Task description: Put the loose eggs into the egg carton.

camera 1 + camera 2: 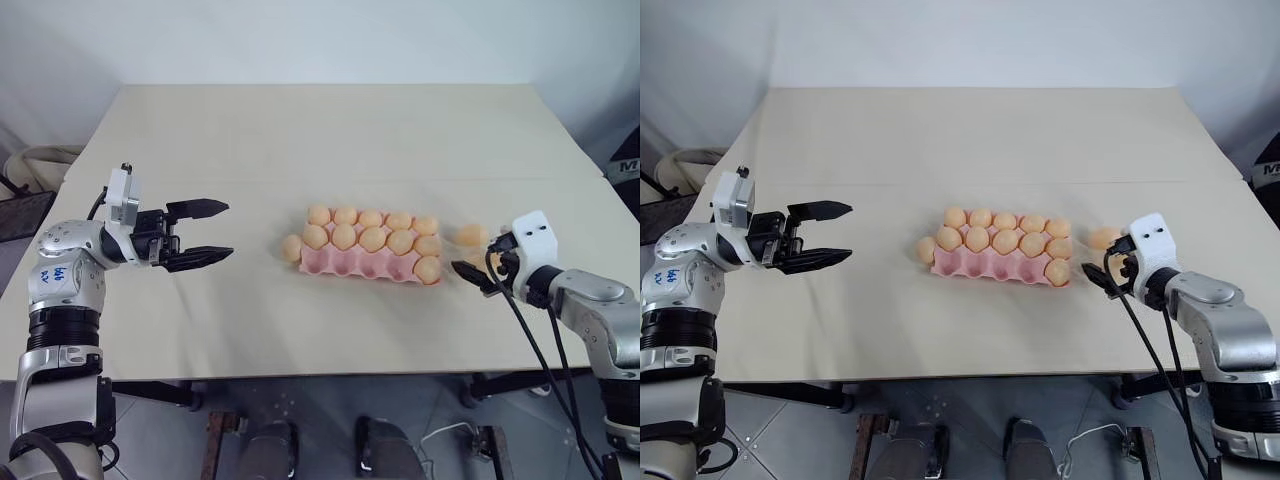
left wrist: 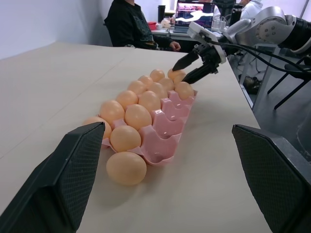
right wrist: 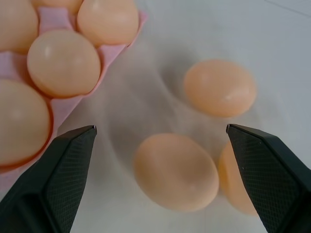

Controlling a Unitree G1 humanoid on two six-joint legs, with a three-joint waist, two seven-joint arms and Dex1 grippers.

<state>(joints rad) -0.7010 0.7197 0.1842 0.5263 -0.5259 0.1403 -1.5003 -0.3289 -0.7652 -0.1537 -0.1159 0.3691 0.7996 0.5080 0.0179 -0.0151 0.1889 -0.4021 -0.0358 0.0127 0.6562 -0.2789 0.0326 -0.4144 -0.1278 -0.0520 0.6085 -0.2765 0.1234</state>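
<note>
Both grippers hover over the tabletop, fingers spread wide, gripping nothing: left gripper (image 1: 212, 232) toward the left edge, right gripper (image 1: 470, 268) toward the right. Central, the pink egg carton (image 1: 365, 262) holds eleven eggs. Four loose eggs lie outside: one (image 1: 290, 247) touching its left end, three (image 3: 175, 170) just beside its right end. A person (image 2: 129, 24) sits beyond the tabletop.

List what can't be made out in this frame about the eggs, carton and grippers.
- Loose pale orange eggs right of the pink moulded egg carton: in the eye views the right gripper covers some; in the right wrist view a finger partly hides one.
- Carton's near cups: the left wrist view shows some empty; the far end is too small to count.
- Left gripper: open, nothing hidden.
</note>
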